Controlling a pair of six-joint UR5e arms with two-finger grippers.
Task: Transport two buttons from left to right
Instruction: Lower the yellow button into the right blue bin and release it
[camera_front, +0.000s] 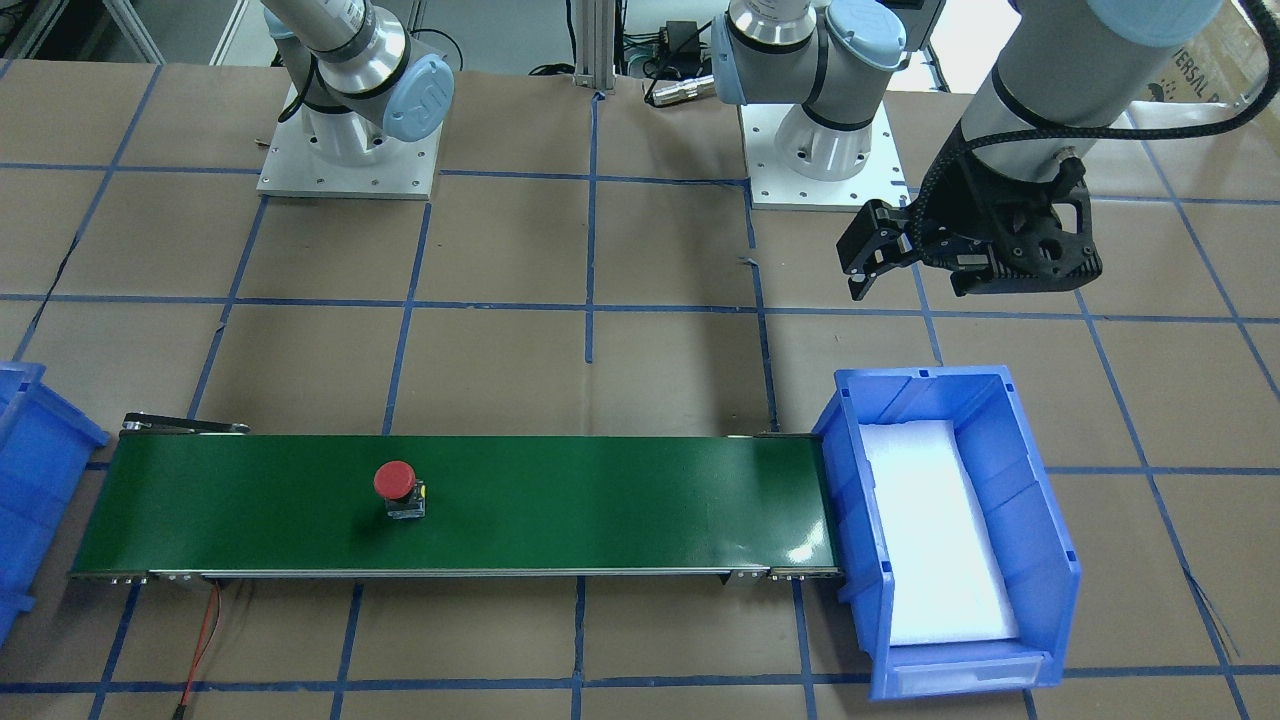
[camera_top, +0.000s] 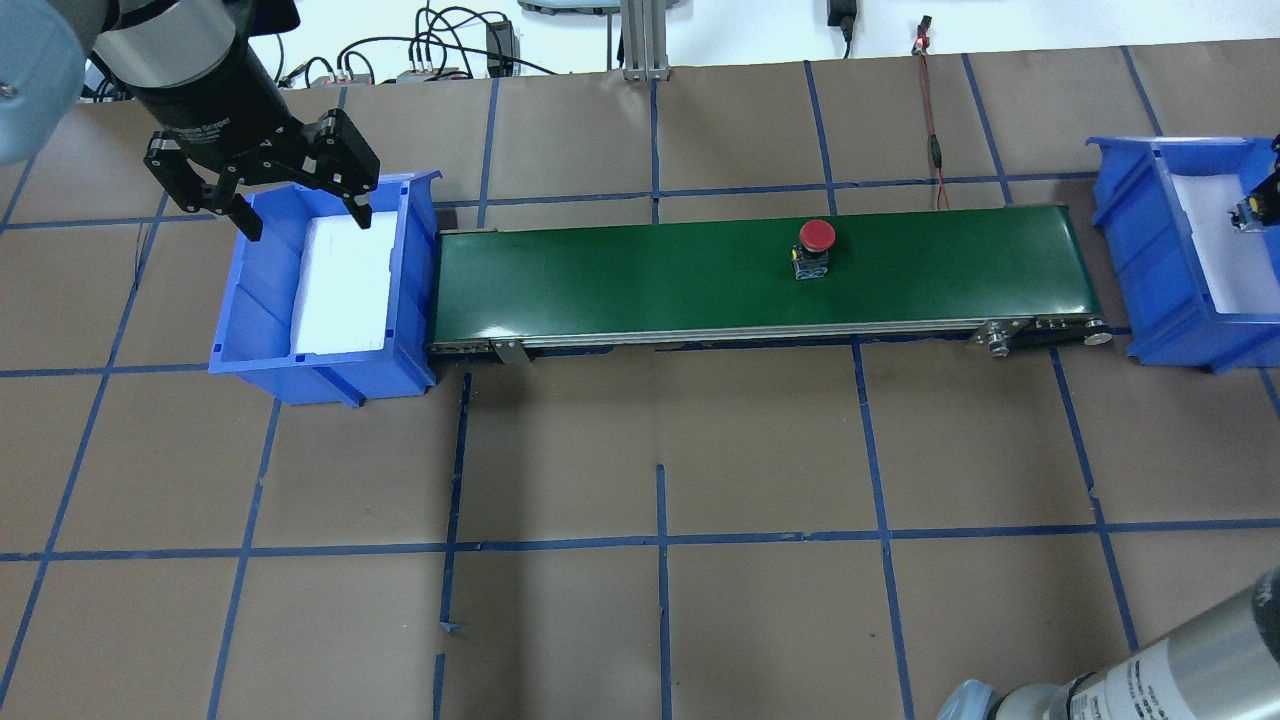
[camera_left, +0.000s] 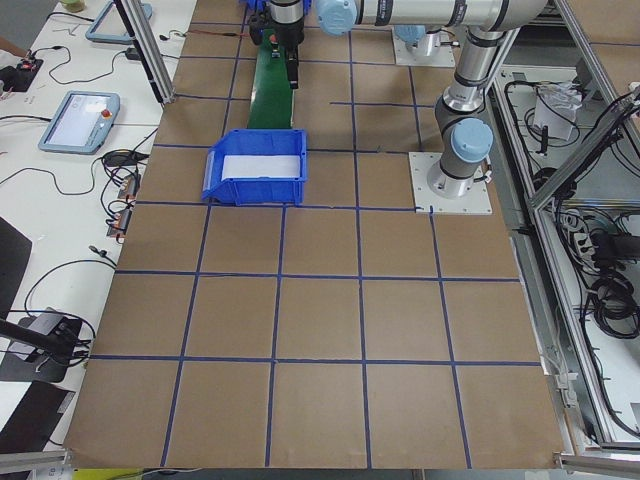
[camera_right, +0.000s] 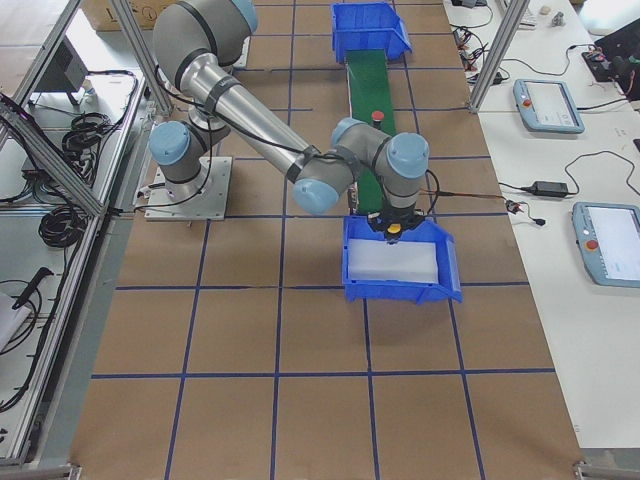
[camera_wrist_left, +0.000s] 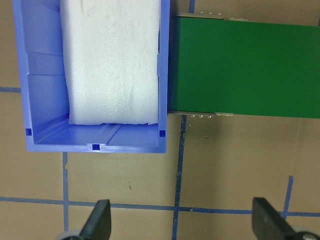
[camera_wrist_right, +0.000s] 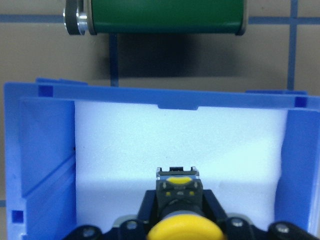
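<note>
The red button (camera_front: 398, 489) stands on the green conveyor belt (camera_front: 600, 500), also in the overhead view (camera_top: 815, 247). My right gripper (camera_wrist_right: 180, 199) is shut on the yellow button (camera_wrist_right: 183, 232) and holds it above the white foam in the right blue bin (camera_wrist_right: 45, 150); the yellow cap also shows in the exterior right view (camera_right: 394, 231). My left gripper (camera_top: 300, 210) is open and empty. It hangs over the table beside the robot-side rim of the left blue bin (camera_top: 250, 335), with both fingertips (camera_wrist_left: 101, 220) at the bottom of the left wrist view.
The left bin (camera_front: 1000, 420) holds only a white foam pad. The right bin (camera_top: 1150, 250) stands just past the belt's end. A red and black cable (camera_top: 932, 130) runs across the table beyond the belt. Both arm bases (camera_front: 345, 150) stand behind the belt.
</note>
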